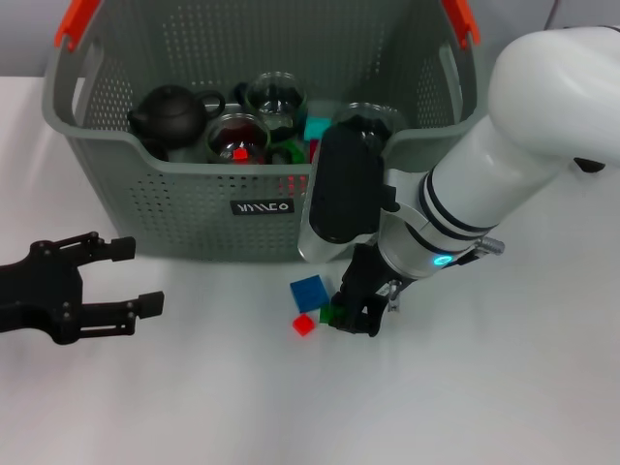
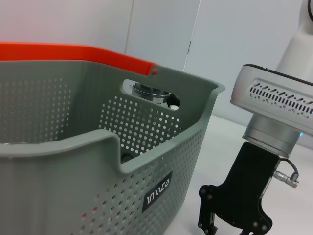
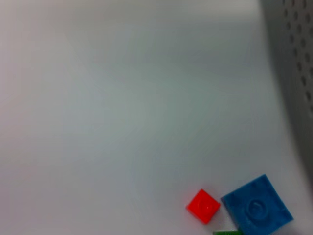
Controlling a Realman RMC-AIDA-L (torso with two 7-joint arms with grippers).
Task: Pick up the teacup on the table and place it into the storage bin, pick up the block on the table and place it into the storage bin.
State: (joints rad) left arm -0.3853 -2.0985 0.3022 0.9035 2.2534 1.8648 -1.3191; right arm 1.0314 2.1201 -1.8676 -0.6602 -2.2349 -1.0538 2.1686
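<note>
The bin (image 1: 194,208) stood at the far edge of the table (image 1: 194,407), its orange handles (image 1: 76,21) at either end and a small black label (image 1: 263,206) on its near wall. Inside it were a dark teapot (image 1: 170,114), three glass cups (image 1: 237,138) and a teal block (image 1: 317,127); one cup held something red.

On the table just in front of the bin, below its right half, lay three blocks close together: a blue block (image 1: 310,292), a small red block (image 1: 304,325) nearer the front edge, and a green block (image 1: 327,314) just beside both.

The right gripper (image 1: 356,312) was down at the table beside these blocks, with the green block right at its fingers; whether it was clenched on that block or released could not be told. In the right wrist view only a sliver of the green one (image 3: 226,232) showed, next to the red (image 3: 203,206) and the blue (image 3: 257,210).

The left gripper (image 1: 121,279) hovered over the table's left edge, well apart from the blocks, its fingers (image 1: 140,306) spread wide with nothing between them.
</note>
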